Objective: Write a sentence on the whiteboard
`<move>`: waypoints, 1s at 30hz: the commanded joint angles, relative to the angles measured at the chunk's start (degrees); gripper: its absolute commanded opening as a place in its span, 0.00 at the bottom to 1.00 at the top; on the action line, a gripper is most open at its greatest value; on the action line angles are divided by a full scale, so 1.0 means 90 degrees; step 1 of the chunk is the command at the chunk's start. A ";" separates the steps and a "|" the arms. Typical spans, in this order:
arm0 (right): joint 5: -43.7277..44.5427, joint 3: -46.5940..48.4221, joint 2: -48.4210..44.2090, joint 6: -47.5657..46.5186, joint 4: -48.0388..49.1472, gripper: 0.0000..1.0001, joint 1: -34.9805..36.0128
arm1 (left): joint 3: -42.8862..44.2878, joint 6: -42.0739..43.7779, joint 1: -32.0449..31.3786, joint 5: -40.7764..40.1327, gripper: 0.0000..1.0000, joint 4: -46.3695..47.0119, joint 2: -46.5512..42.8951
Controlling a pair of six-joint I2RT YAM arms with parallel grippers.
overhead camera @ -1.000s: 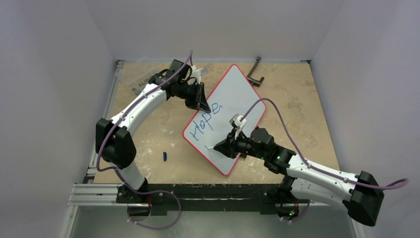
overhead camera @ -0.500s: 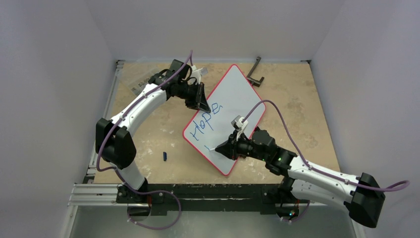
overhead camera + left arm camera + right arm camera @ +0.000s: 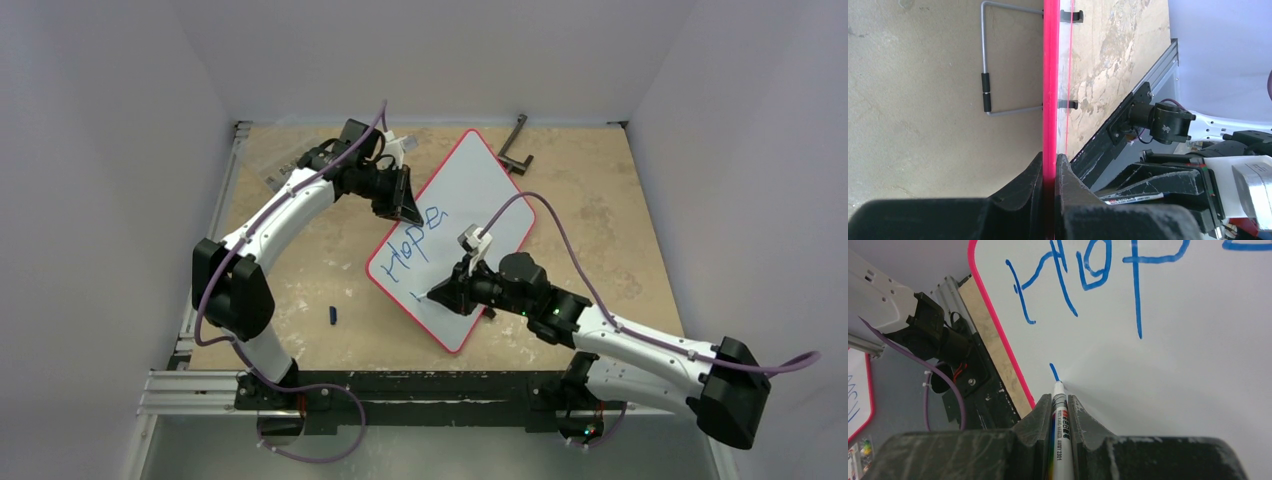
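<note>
Blue cap [image 3: 333,315] (small) and black bracket [image 3: 515,146] lie well apart.

Whiteboard [image 3: 1173,365]: smooth, glossy white face ahead of the right gripper [image 3: 1055,401]; thin red plastic-looking rim [image 3: 1050,75] pinched in the left gripper [image 3: 1049,167].
Marker [image 3: 1058,435]: glossy white barrel, printed label, between the right gripper's matt black, scuffed fingers [image 3: 1088,425].
Wire stand [image 3: 985,90], beyond the left gripper: dull grey metal, black sleeve.
Table [image 3: 620,220], beneath both grippers: matt, worn, mottled tan board.
</note>
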 commanded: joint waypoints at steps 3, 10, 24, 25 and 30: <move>0.0422 0.0521 0.0405 -0.0291 -0.0081 0.00 0.0011 | 0.0208 0.0031 -0.0013 -0.0528 0.00 0.0016 -0.0307; 0.0787 0.0689 0.0514 -0.0327 -0.0200 0.00 0.0009 | 0.0208 0.0024 -0.0015 -0.0516 0.00 0.0022 -0.0307; 0.1335 0.0516 0.0442 -0.0234 -0.0561 0.00 0.0010 | 0.0208 0.0021 -0.0019 -0.0520 0.00 0.0016 -0.0312; 0.1335 0.0475 0.0405 -0.0220 -0.0576 0.00 0.0009 | 0.0201 0.0022 -0.0019 -0.0523 0.00 0.0016 -0.0317; 0.1335 0.0239 0.0193 -0.0128 -0.0683 0.00 0.0011 | 0.0208 0.0021 -0.0016 -0.0528 0.00 0.0016 -0.0312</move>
